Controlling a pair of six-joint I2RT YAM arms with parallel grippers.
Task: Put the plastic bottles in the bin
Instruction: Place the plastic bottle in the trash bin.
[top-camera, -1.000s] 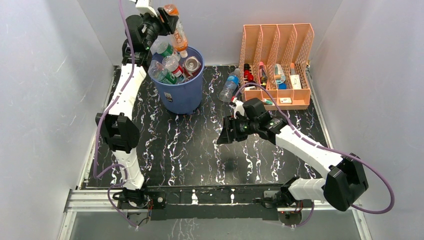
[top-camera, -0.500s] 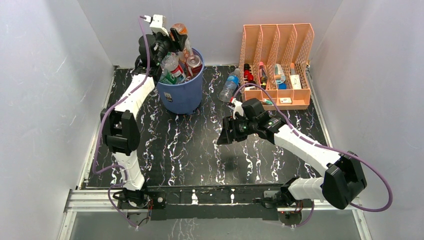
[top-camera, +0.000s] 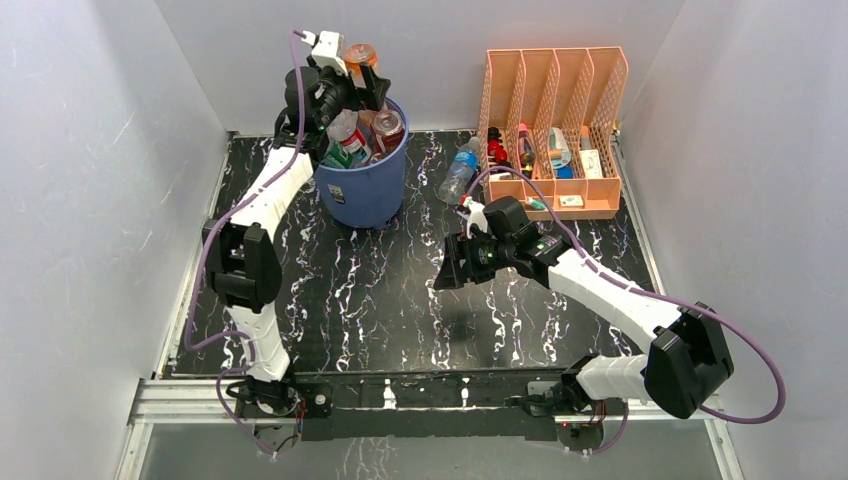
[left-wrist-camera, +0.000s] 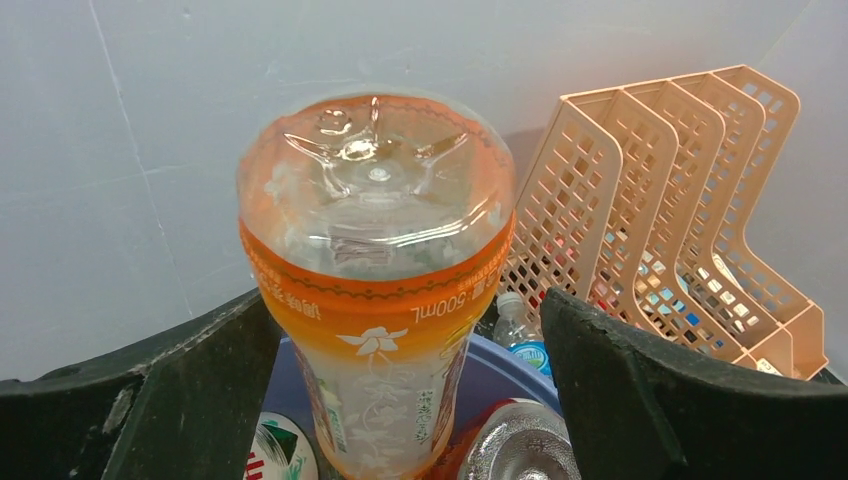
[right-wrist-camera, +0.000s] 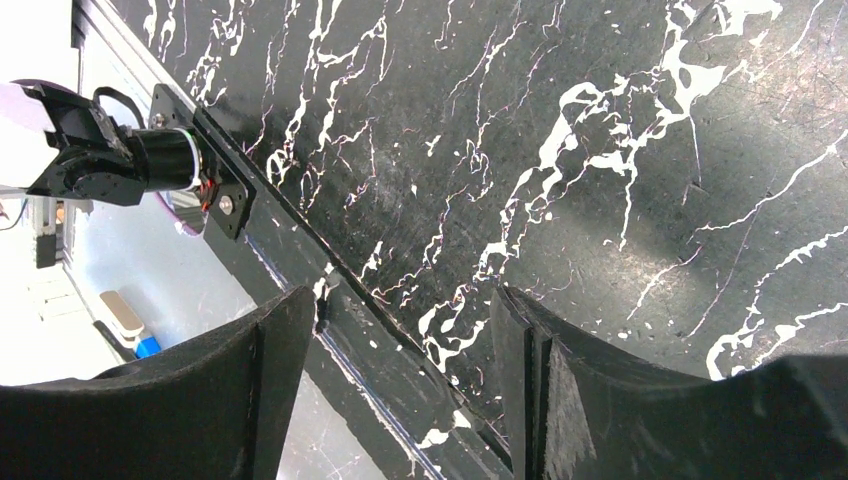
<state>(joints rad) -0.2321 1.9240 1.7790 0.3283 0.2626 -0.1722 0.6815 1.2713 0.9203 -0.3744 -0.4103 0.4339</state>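
On my left wrist feed the plastic bottle (left-wrist-camera: 375, 300) shows a clear base, an orange band and a white flower print over a frosted label. From above I see the bin (top-camera: 365, 195) in blue with a small white label. The table (top-camera: 400, 300) is black with white marble veins, and the file organizer (top-camera: 555, 75) is peach.

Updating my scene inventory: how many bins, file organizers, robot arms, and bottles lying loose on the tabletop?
Blue bin: 1
Peach file organizer: 1
Robot arms: 2
Loose bottle on tabletop: 1
Total: 5
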